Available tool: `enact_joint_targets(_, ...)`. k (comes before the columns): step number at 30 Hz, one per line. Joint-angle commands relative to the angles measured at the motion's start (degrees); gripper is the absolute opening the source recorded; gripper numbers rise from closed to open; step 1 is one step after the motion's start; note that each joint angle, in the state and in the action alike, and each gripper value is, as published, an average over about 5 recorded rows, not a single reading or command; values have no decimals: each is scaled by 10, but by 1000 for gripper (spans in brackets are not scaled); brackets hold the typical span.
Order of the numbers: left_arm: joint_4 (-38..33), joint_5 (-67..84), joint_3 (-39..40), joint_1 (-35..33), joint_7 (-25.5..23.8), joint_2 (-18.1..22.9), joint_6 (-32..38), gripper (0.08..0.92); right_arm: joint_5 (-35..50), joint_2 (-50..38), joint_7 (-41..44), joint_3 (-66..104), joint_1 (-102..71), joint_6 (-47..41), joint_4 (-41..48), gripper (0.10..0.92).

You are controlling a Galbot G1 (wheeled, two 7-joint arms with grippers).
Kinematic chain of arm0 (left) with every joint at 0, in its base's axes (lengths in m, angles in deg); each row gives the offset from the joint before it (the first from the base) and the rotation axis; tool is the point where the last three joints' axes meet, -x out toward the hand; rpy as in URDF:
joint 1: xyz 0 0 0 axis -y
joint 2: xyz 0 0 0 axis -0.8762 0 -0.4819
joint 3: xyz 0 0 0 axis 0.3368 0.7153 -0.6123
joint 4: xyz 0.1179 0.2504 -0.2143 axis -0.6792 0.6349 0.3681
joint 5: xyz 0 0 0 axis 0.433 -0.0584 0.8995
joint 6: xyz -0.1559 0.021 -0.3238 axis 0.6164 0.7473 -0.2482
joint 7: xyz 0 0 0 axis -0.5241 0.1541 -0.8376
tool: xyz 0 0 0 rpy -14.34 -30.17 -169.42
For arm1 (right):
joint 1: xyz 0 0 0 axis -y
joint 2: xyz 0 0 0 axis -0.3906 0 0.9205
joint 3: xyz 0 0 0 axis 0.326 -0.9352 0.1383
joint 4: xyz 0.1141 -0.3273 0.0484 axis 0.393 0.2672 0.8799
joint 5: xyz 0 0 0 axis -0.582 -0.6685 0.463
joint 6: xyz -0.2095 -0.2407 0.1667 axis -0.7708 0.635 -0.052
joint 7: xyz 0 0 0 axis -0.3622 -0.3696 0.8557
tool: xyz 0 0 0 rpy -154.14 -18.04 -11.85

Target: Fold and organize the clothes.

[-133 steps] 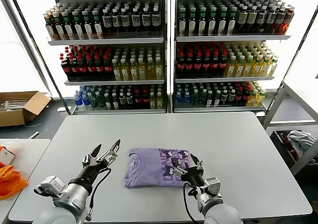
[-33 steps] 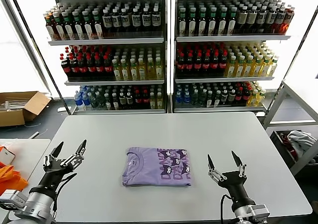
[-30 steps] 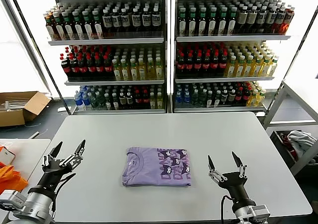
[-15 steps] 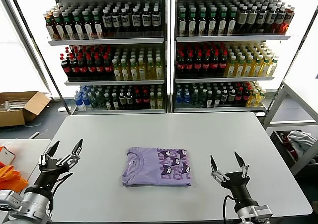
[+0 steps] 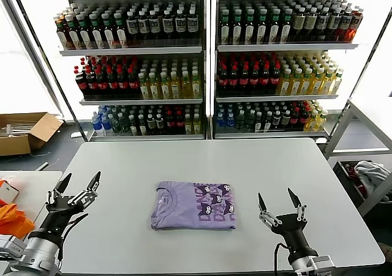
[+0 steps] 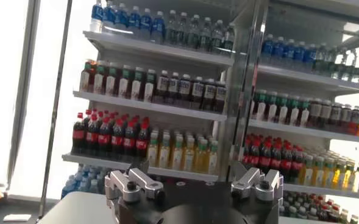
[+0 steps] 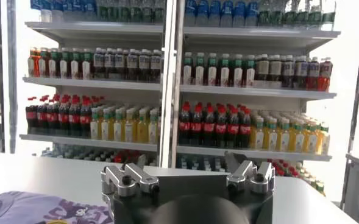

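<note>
One folded lavender T-shirt [image 5: 193, 205] lies near the middle of the grey desk [image 5: 245, 166], dark cartoon print up on its right half; the print's lettering is too small to read, as are the bottle labels on the two shelving units [image 5: 208, 62] behind. The left gripper [image 5: 76, 188] hovers over the desk's left edge, fingers apart and empty, slightly farther left than a second ago. The right gripper [image 5: 280, 201] hangs right of the shirt, fingers spread, farther right and higher than earlier. The shirt has not moved.
</note>
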Motion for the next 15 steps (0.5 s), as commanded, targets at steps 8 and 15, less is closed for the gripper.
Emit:
enact_joint_targets(8,27,-75,-44,-3,-89,30,62,822,-2,9,33,40,-41,40,-1,823)
enact_joint_targets(15,28,-71,-60,-9,-99,24,66,823,-18,23,71,58,-64,57,-17,823)
